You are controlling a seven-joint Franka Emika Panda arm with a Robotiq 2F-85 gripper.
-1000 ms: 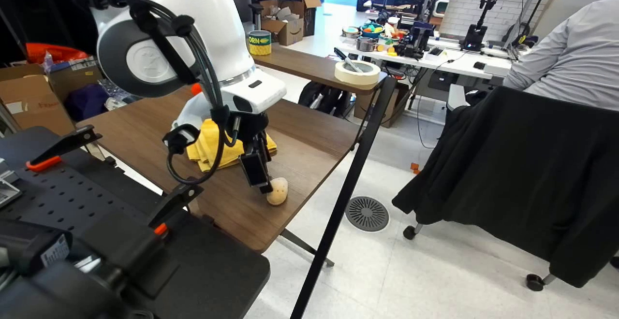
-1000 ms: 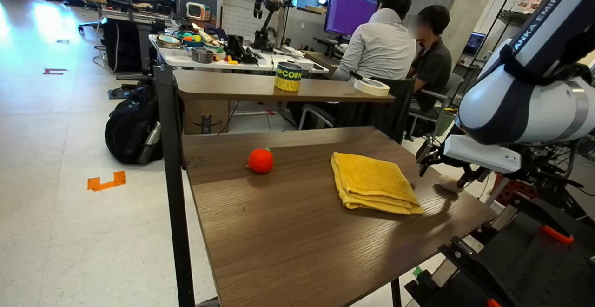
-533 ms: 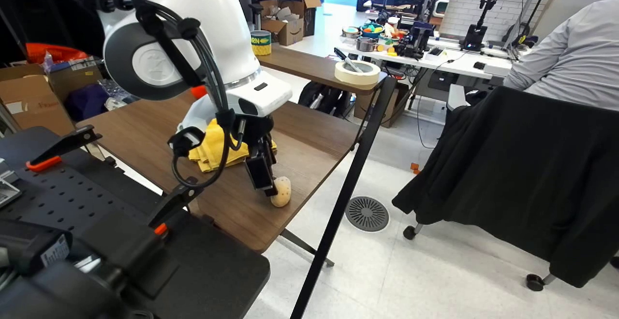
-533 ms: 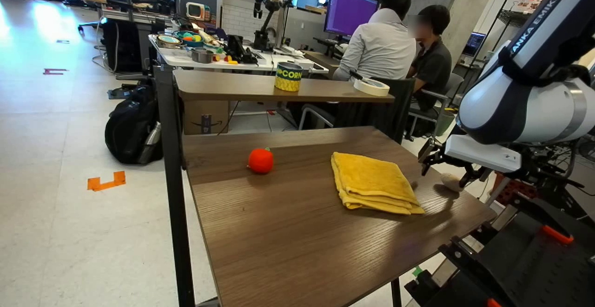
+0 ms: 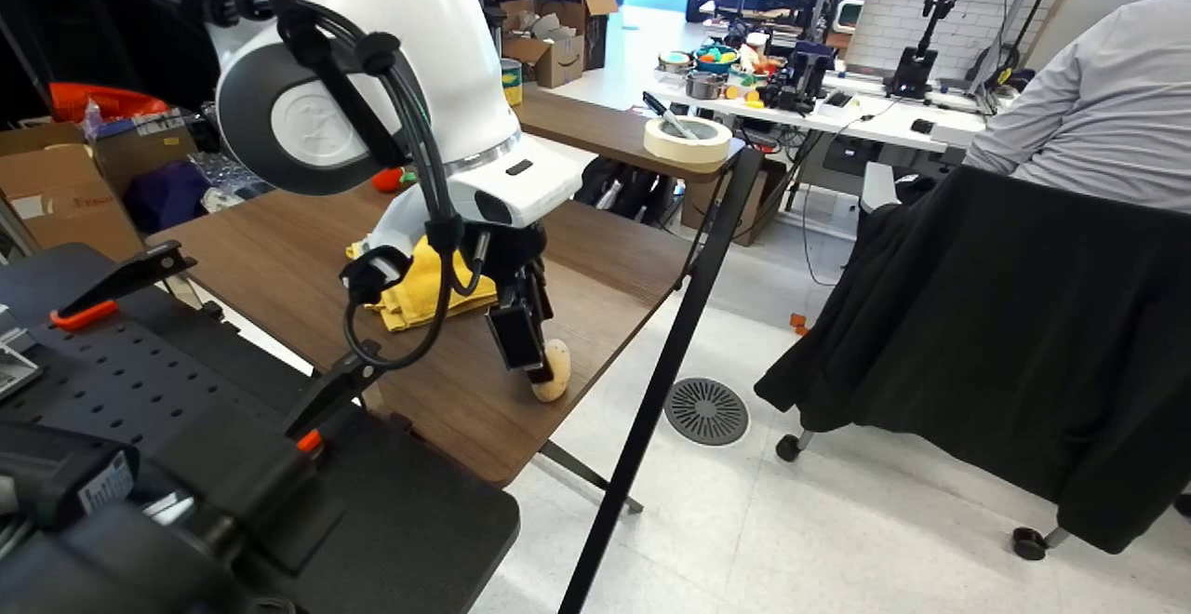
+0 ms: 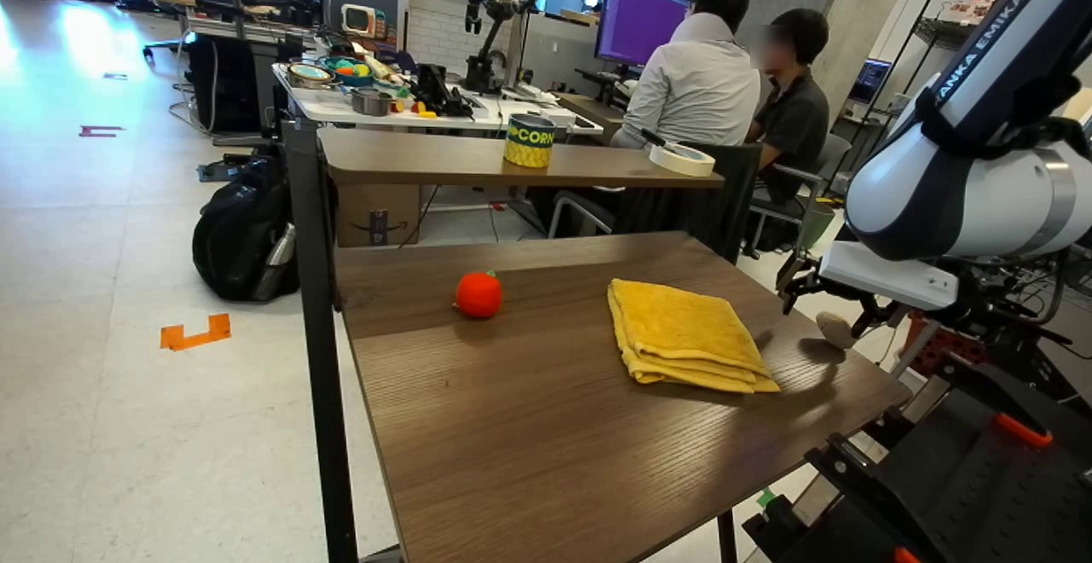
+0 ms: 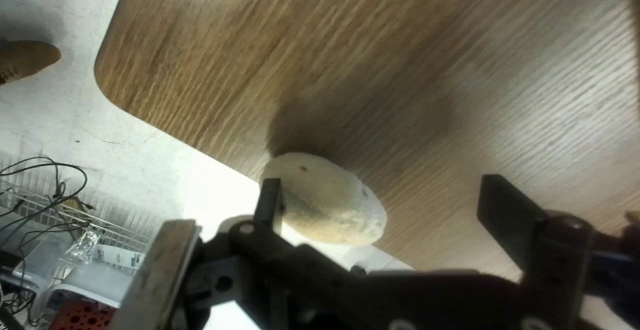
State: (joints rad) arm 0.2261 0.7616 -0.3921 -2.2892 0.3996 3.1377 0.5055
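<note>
A pale tan, spotted, potato-like object [image 5: 556, 374] is near the edge of the brown table [image 6: 546, 444]. It also shows in an exterior view [image 6: 835, 330] and in the wrist view [image 7: 325, 197]. My gripper [image 7: 381, 184] is open around its near part. One finger overlaps its left end and seems to touch it; the other finger stands well apart, with bare table between. The gripper is low over the table in both exterior views [image 5: 538, 370] [image 6: 821, 317]. A folded yellow cloth [image 6: 687, 337] lies beside the gripper.
A red tomato-like ball [image 6: 479, 295] sits farther along the table. A raised shelf [image 6: 409, 158] holds a corn can [image 6: 529, 142] and a tape roll [image 6: 695, 164] with a marker. A black post [image 5: 665, 372] and a black platform [image 5: 400, 502] with clamps border the table.
The arm and gripper have moved sideways, away from the cloth. The potato-like object has shifted along with the gripper towards the table's edge and turned slightly. The cloth and red ball have not moved.
</note>
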